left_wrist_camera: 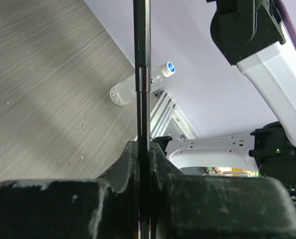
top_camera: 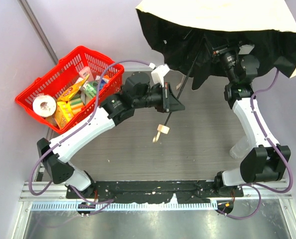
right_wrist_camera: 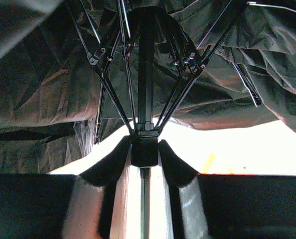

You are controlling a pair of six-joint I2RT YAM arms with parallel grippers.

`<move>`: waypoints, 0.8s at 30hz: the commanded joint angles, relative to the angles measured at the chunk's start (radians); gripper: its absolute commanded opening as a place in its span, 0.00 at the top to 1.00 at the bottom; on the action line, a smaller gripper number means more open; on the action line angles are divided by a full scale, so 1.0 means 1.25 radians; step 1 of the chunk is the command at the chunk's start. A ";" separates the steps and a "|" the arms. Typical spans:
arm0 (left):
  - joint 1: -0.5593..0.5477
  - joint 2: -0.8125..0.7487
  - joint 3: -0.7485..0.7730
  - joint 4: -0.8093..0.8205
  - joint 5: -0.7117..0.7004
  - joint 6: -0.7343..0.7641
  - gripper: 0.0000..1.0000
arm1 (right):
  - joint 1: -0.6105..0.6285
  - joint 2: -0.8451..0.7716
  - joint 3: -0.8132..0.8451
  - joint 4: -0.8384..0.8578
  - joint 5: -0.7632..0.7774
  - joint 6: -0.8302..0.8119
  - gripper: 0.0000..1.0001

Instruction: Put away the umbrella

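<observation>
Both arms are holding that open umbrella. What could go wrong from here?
The left gripper pinches only the thin shaft of the umbrella, so it might slip or twist. The right gripper clasps the runner; thin ribs beside it could catch or bend. The clear bottle standing by the right arm may get knocked.

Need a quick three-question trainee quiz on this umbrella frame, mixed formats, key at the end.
1. Fill in: the red basket sits on the robot's ____ side.
2. True or false: the left pincer is shut on the umbrella shaft.
3. The right pincer grips: A) nothing, it hangs open; B) the black hub where the ribs meet; C) the red basket's rim.
Key: 1 left; 2 true; 3 B.
</observation>
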 commanded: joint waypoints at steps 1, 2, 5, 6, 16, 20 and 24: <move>0.072 0.078 0.183 0.037 -0.067 0.076 1.00 | 0.046 -0.032 -0.048 0.024 -0.099 -0.074 0.99; 0.083 0.107 0.223 0.034 -0.053 0.074 1.00 | 0.068 -0.042 -0.064 0.019 -0.101 -0.087 0.99; 0.089 0.177 0.310 0.010 -0.052 0.075 1.00 | 0.193 -0.097 -0.145 -0.047 -0.083 -0.154 0.99; 0.088 0.181 0.315 0.016 -0.045 0.068 1.00 | 0.218 -0.110 -0.163 -0.048 -0.064 -0.159 0.99; 0.081 0.112 0.185 0.070 -0.099 0.047 1.00 | 0.306 -0.218 -0.252 -0.060 0.042 -0.168 0.99; 0.082 0.078 0.148 0.080 -0.112 0.038 1.00 | 0.278 -0.214 -0.253 -0.025 0.039 -0.125 0.99; 0.082 0.030 0.090 0.080 -0.113 0.013 0.66 | 0.223 -0.223 -0.258 0.022 0.025 -0.078 0.99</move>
